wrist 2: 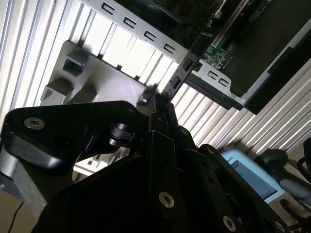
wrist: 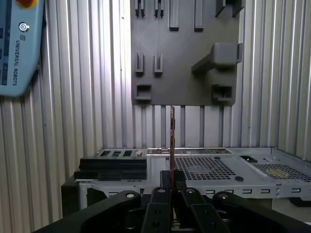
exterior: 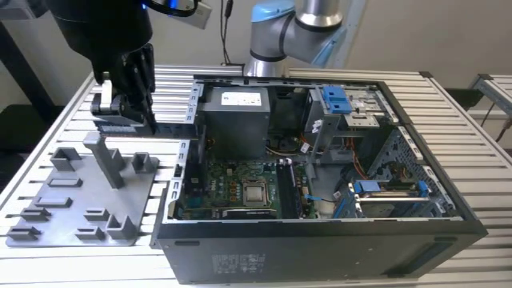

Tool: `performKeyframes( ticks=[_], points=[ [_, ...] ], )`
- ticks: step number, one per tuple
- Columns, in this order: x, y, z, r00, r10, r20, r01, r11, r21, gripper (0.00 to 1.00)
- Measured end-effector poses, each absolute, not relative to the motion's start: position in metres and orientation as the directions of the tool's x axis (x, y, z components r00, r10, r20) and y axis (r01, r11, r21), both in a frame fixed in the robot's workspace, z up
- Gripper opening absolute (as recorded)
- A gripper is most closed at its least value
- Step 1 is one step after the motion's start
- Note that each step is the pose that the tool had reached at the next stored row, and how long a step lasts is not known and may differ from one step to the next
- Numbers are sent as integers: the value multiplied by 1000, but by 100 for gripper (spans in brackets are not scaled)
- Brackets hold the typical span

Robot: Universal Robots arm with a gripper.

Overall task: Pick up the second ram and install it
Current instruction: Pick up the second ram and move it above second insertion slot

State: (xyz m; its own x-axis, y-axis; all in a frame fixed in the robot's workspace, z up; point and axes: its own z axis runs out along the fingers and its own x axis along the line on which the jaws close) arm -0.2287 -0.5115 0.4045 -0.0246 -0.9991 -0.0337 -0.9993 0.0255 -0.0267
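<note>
Second ram (exterior: 124, 128): clamped in the gripper (exterior: 128, 117) and lifted clear of the table (exterior: 488, 180). It hangs by the far edge of the grey tray (exterior: 48, 210), to the exterior view's left of the computer case (exterior: 320, 252). It is not seated in any slot.
Handling (judged): a light, thin, stiff board. It would crack sooner than flex. The chips and the contact edge are fragile. The faces are smooth, so an off-centre pinch could let it pivot.
Where to hold (judged): on the two flat faces, near mid-length and along the upper long edge. That leaves the contact edge and both ends free for the slot.
Long axis: about level in the exterior view, running from that view's left to its right, with the right-hand end toward the case.
Attitude: in the first wrist view the second ram (wrist: 172, 141) is edge-on, a thin straight line running out from the gripper (wrist: 172, 182), with no twist visible. In the second wrist view one face of the second ram (wrist 2: 182, 70) shows, with its chips.
Gripper state: closed on the stick, jaws nearly together with only the board's thickness between them.
Grey tray: posts upright; the stick is clear of them.
Computer case: lying open, with the motherboard (exterior: 232, 186) facing up.
</note>
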Motion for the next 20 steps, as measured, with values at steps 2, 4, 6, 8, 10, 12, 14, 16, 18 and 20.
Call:
performKeyframes(
  ticks=[2, 4, 6, 8, 10, 12, 14, 16, 18, 20],
  points=[
    [-221, -512, 404, -23, -999, -34, -999, 24, -26, 14],
    [-214, -512, 405, -21, -999, -34, -999, 22, -26, 14],
    [-207, -512, 405, -20, -999, -34, -999, 21, -26, 14],
    [-199, -512, 405, -18, -999, -34, -999, 19, -25, 14],
    [-191, -512, 405, -16, -999, -35, -1000, 17, -25, 14],
    [-183, -512, 405, -13, -999, -35, -1000, 14, -25, 14],
    [-175, -512, 405, -10, -999, -36, -1000, 11, -25, 14],
    [-167, -512, 405, -6, -999, -37, -1000, 7, -25, 14],
    [-160, -512, 405, -3, -999, -38, -1000, 4, -25, 14],
    [-151, -512, 405, 0, -999, -39, -1000, 1, -25, 14]
  ],
)
